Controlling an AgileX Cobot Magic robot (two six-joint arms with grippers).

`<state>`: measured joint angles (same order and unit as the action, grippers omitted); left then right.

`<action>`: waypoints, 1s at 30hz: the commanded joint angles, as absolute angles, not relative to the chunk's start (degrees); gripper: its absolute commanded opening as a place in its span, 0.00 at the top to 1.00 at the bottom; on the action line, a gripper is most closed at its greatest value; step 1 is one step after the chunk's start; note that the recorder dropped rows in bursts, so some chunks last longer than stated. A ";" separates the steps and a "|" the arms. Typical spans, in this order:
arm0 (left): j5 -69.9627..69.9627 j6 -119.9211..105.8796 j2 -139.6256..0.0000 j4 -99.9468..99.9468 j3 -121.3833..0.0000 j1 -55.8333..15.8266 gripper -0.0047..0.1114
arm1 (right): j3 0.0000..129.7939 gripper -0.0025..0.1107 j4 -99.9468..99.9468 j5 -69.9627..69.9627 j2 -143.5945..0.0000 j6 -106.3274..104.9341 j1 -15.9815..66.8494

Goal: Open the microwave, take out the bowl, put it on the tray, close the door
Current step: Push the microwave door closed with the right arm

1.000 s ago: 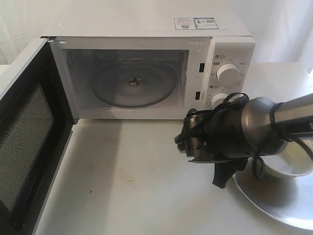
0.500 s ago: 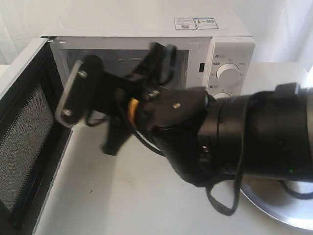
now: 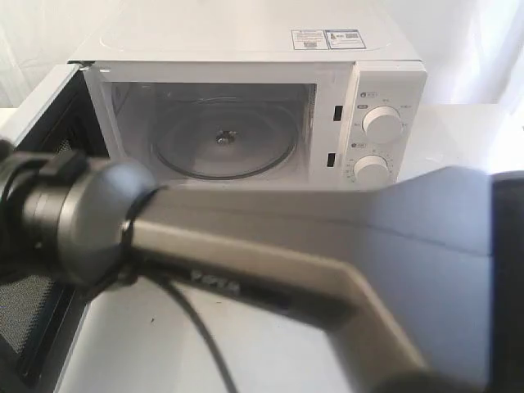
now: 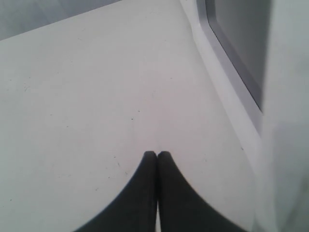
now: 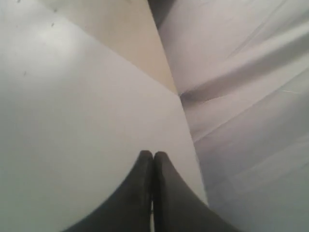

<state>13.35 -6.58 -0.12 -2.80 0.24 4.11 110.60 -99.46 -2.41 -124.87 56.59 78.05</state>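
The white microwave (image 3: 246, 37) stands open, and its cavity holds only the glass turntable (image 3: 225, 139). The door (image 3: 24, 315) swings out at the left, its dark mesh window partly covered. My right arm (image 3: 286, 254) stretches across the foreground from right to left, its wrist by the door. It hides the bowl and the tray. My right gripper (image 5: 153, 153) is shut and empty over a white surface near an edge. My left gripper (image 4: 157, 153) is shut and empty above the white table, beside a white panel with a dark window (image 4: 236, 43).
Two round knobs (image 3: 381, 121) (image 3: 371, 169) sit on the microwave's right panel. White cloth (image 5: 241, 72) hangs beyond the surface edge in the right wrist view. The white table (image 3: 147, 344) shows below the arm at the front left.
My right arm has swung from the tray side at the right across to the open door at the left. It now covers the tray and the bowl that showed there a second ago.
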 commanded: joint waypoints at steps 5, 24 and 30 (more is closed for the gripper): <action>13.25 -6.23 0.00 -2.55 0.00 3.94 0.96 | 111.40 0.98 -99.95 -33.27 -127.01 35.36 81.57; 13.25 -6.23 0.00 -2.55 0.00 3.94 0.96 | 111.19 0.98 -77.34 -56.66 -124.07 28.61 78.72; 13.25 -6.23 0.00 -2.55 0.00 3.94 0.96 | 111.19 0.98 -66.52 -67.22 -125.89 15.57 71.53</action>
<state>13.32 -6.47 -0.12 -2.71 0.24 4.02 111.38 -67.44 -59.83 -126.00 17.33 75.20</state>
